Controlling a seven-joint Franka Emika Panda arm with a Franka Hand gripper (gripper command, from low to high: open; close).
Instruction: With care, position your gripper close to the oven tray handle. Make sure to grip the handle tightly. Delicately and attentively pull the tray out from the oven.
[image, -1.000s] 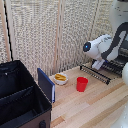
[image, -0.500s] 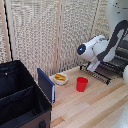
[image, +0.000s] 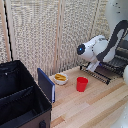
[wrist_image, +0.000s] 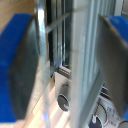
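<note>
In the exterior view the white arm reaches down over the dark wire oven tray (image: 101, 73), which sticks out of the dark oven (image: 120, 58) at the right edge. The handle (image: 94, 76) is the thin bar along the tray's outer edge. My gripper (image: 93, 68) sits low over that edge, mostly hidden by the arm. In the wrist view my gripper (wrist_image: 65, 60) is slightly open, its blue fingertips (wrist_image: 15, 70) a little apart on either side. A thin bar, the handle (wrist_image: 42, 55), and the oven's silvery front (wrist_image: 82, 75) lie between them. The view is blurred.
A red cup (image: 82, 83) stands on the wooden table (image: 95, 107) just in front of the tray. A white bowl (image: 60, 78) with yellow contents, an upright blue board (image: 46, 84) and a big black case (image: 17, 97) lie to the exterior view's left. Oven knobs (wrist_image: 65, 100) show below the fingers.
The arm's wrist end has moved a little toward the exterior view's left and slightly down over the tray's outer edge. The cup, bowl and case have not moved.
</note>
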